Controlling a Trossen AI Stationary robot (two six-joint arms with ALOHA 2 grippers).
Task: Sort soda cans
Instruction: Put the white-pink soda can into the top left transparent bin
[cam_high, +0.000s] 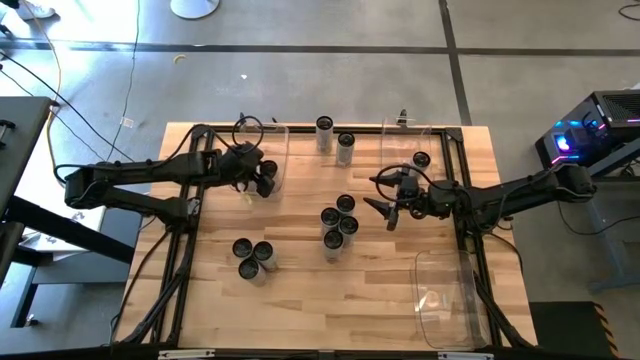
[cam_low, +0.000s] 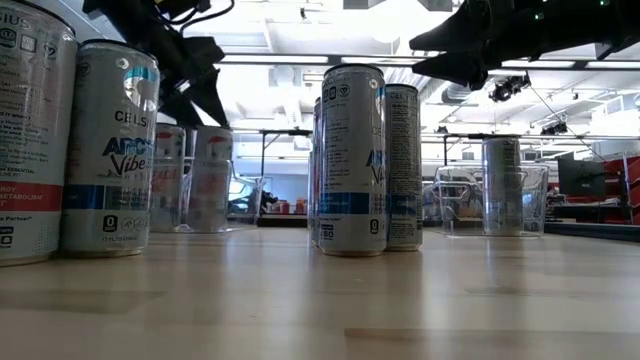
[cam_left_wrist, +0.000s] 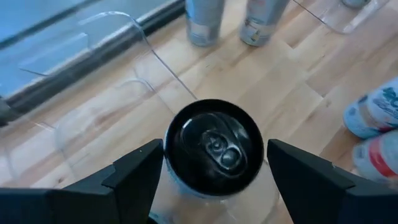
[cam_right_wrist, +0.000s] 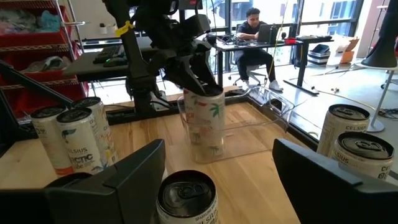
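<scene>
Cans stand upright on wooden table (cam_low: 320, 300): three at near left (cam_low: 110, 150), a tight cluster centre (cam_low: 352, 160), one inside clear bin (cam_low: 450, 200) far right.

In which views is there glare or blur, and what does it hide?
Low view: bright ceiling light behind leaves both arms as silhouettes; the nearest can is soft. Left wrist view: the can top is sharp, while the cans beyond are blurred. High view: the clear bin shows faint glints.
</scene>
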